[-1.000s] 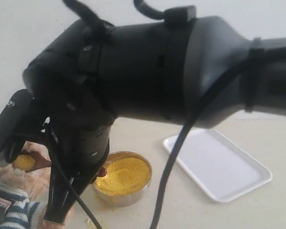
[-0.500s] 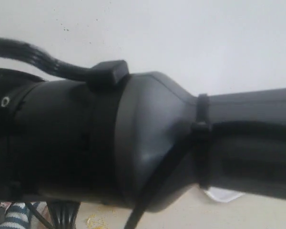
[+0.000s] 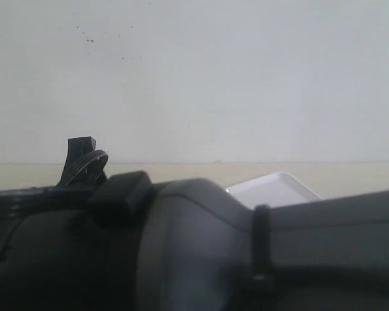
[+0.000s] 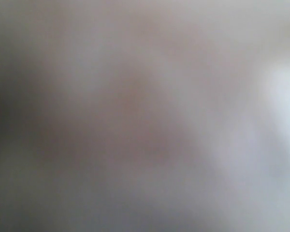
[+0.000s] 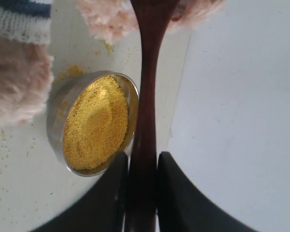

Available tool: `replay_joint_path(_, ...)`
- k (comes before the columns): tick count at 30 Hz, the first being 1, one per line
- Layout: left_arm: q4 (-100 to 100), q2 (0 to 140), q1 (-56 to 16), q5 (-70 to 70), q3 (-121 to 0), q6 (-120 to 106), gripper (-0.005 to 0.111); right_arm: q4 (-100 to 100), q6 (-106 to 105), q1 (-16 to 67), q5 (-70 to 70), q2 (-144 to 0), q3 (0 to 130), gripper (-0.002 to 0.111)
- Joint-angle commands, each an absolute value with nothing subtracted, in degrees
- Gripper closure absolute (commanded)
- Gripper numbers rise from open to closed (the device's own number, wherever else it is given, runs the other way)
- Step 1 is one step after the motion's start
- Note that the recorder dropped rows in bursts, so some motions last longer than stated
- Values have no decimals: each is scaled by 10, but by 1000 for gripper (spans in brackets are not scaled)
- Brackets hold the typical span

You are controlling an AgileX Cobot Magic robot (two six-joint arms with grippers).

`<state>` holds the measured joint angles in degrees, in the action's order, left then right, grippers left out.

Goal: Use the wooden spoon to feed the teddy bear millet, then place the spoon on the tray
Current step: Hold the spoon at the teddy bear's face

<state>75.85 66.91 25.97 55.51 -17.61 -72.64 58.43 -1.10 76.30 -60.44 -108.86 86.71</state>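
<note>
Pinching the wooden spoon (image 5: 147, 96) by its handle, the right pincer (image 5: 142, 163) seems mid-feed, tip ahead against the teddy bear (image 5: 14, 82); next likely calls for a level carry to the tray (image 5: 232, 121) alongside.

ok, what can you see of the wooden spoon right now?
The wooden spoon shows only in the right wrist view. It is slim, dark reddish-brown, smooth and slightly glossy. The right gripper is shut on its handle, with one black finger on each side. The handle runs straight out past the rim of the steel bowl of millet and broadens near the teddy bear, where the frame cuts it off. Whether it carries millet cannot be told.
</note>
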Motion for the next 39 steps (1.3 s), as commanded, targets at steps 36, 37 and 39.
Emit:
replay_joint_path(36,771,665,260,563,-175,-729,103,562,91,781,-700,-989,866,108)
replay_joint_path(37,771,665,260,563,-175,-729,103,557,91,775,-700,-984,866,108)
replay_joint_path(39,771,665,260,563,-175,-729,103,539,90,750,-700,-973,864,108)
